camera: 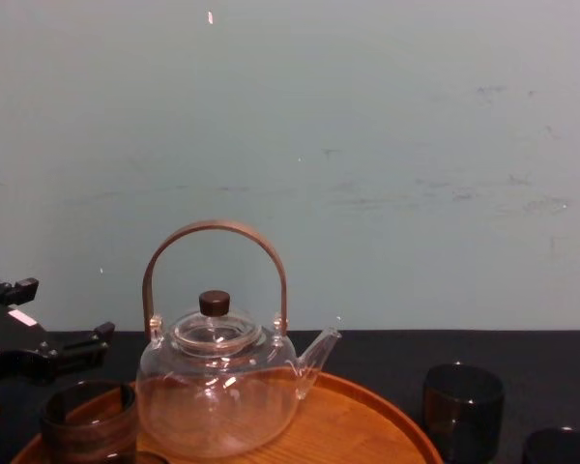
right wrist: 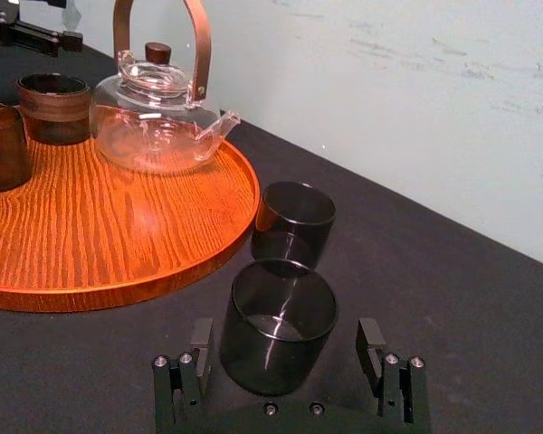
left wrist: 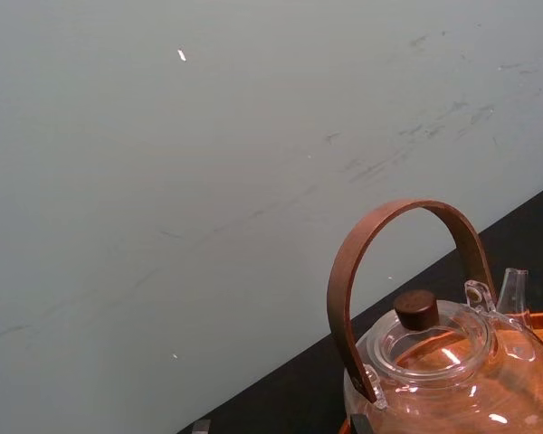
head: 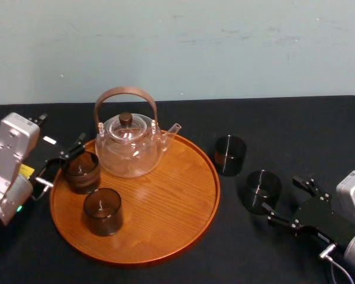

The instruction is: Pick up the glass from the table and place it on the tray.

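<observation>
Black table lies under my right gripper, low at the near right, and its fingers are spread wide. The dark glass stands upright on the table at the mouth of that gap. There is space between it and each finger, so I grip nothing.

Just past it a second dark glass stands on the table, close beside the rim of the round wooden tray. On the tray are a front brown glass and a rear brown glass. Beyond them is the glass teapot with its bent wooden handle.

My left gripper is at the tray's left edge by the rear brown glass, fingers apart and holding nothing. A pale wall rises behind.
</observation>
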You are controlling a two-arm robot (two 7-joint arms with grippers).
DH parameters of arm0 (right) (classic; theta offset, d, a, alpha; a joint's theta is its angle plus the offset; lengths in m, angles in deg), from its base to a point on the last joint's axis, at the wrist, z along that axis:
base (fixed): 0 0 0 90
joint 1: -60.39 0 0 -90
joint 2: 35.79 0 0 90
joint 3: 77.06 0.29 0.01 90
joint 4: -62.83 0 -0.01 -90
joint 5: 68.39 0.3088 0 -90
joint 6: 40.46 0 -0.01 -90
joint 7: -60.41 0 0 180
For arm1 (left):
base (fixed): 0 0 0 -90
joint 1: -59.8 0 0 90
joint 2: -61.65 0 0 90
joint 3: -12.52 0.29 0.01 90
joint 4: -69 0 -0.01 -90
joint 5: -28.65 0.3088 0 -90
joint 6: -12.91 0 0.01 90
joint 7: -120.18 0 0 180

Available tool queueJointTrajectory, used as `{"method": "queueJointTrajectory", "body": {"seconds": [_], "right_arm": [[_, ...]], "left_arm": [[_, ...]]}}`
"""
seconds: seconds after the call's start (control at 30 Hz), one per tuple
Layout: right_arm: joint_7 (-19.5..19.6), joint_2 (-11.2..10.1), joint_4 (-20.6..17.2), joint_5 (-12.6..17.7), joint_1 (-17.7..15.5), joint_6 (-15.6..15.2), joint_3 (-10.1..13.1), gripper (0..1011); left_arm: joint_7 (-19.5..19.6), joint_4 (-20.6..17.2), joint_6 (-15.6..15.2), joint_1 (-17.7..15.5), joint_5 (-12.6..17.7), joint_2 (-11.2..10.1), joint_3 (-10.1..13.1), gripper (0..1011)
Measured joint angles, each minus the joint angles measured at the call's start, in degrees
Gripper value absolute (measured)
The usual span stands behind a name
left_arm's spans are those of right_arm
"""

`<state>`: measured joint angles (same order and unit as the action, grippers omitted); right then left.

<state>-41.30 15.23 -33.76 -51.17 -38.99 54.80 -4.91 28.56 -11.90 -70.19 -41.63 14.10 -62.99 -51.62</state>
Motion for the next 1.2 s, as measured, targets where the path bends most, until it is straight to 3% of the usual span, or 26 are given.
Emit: {"method": "queueJointTrajectory", "body": {"seconds": [0.4,1.2], "right_arm": [[-2.40,2.01,2.53,-0.16,0.63,0.09,0.79,1002],[-8.13,7.17,10.11,-1.10,6.12,-0.51,1.16,1002]], "left_arm": [[0.00,0.00,0.00,0.00,0.00,0.00,0.00,1001],[0.00,0.00,0.00,0.00,0.00,0.00,0.00,1001]]}}
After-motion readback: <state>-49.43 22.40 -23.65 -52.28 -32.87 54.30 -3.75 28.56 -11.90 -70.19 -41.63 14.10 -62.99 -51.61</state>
